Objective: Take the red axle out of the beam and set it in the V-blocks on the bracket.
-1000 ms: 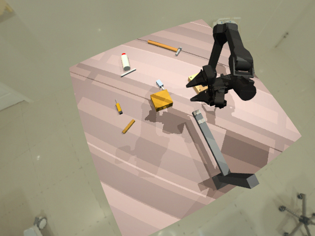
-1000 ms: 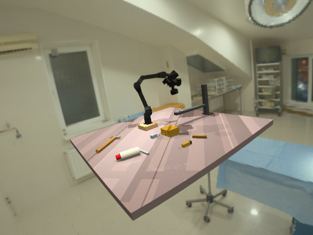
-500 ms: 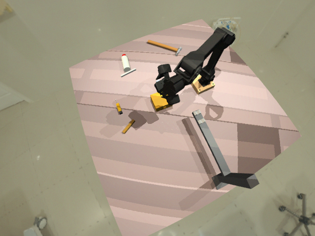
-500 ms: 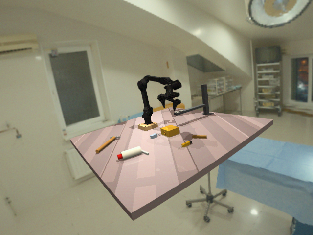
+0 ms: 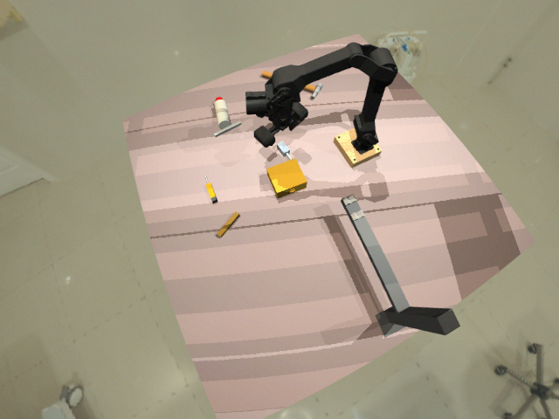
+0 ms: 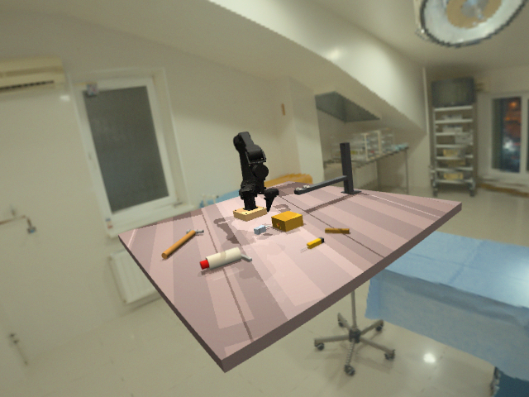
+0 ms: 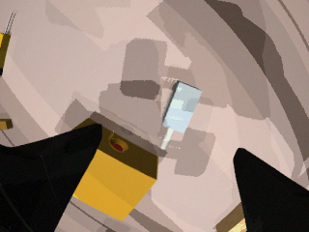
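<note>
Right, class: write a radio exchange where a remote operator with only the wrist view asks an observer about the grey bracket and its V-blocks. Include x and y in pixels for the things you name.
Operator: My wrist view shows an amber rectangular block [image 5: 284,175] [image 6: 285,222] [image 7: 116,186], red inside its round hole. Where's the bracket?
Observer: The long grey bracket arm [image 5: 379,257] [image 6: 326,184] reaches out from a dark upright post [image 5: 445,320] [image 6: 345,164], raised above the table.
Operator: Anything red in the small pale V-blocks [image 5: 357,214] [image 6: 305,187]?
Observer: Nothing red shows there; they sit at the arm's free end.
</note>
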Robot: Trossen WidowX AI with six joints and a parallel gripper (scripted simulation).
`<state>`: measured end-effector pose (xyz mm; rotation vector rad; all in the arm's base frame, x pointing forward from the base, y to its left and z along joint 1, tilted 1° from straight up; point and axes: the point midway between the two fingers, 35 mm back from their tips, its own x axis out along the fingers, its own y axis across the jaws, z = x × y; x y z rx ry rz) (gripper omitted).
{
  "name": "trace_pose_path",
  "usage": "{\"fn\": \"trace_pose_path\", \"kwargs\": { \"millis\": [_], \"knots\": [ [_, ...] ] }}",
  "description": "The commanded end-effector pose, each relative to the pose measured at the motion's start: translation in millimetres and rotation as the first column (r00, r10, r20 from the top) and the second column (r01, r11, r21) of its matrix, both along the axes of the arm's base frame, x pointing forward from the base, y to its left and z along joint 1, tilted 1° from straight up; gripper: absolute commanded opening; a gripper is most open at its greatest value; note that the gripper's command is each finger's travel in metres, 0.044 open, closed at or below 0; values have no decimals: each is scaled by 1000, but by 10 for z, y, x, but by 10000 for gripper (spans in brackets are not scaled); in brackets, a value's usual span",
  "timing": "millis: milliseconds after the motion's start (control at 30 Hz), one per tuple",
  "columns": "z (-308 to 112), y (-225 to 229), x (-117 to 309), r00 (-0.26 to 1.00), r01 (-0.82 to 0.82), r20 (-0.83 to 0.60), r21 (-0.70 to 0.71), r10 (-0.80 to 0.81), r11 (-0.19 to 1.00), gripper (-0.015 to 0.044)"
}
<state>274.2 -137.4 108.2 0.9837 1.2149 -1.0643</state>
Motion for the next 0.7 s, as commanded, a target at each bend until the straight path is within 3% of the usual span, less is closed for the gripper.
{"fn": "trace_pose_path", "kwargs": {
  "millis": [0,667],
  "knots": [
    [-111,-110,-120,984,180,-10,99,-180,979,440],
    [-612,-109,-106,984,180,-10,100,-180,979,440]
  ]
}}
